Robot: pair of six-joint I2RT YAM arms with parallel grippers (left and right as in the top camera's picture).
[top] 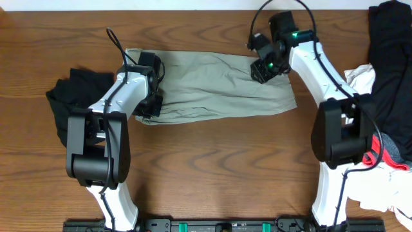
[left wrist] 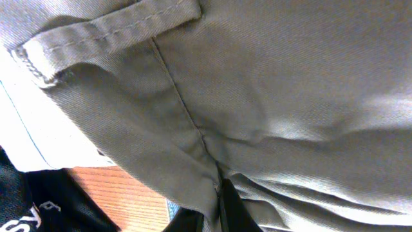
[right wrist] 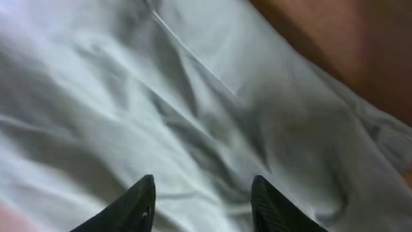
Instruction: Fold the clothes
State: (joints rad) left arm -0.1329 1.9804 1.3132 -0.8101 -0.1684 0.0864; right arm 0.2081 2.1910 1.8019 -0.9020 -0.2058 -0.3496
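Overhead view. The khaki-green shorts lie spread lengthwise across the upper middle of the wooden table, wrinkled but roughly flat. Your left gripper sits at their left end, and your right gripper is over their upper right corner. From above you cannot tell how either pair of jaws stands. A bunched black garment lies beside the left arm. At the right edge are a long black garment, a white piece and a red-grey item.
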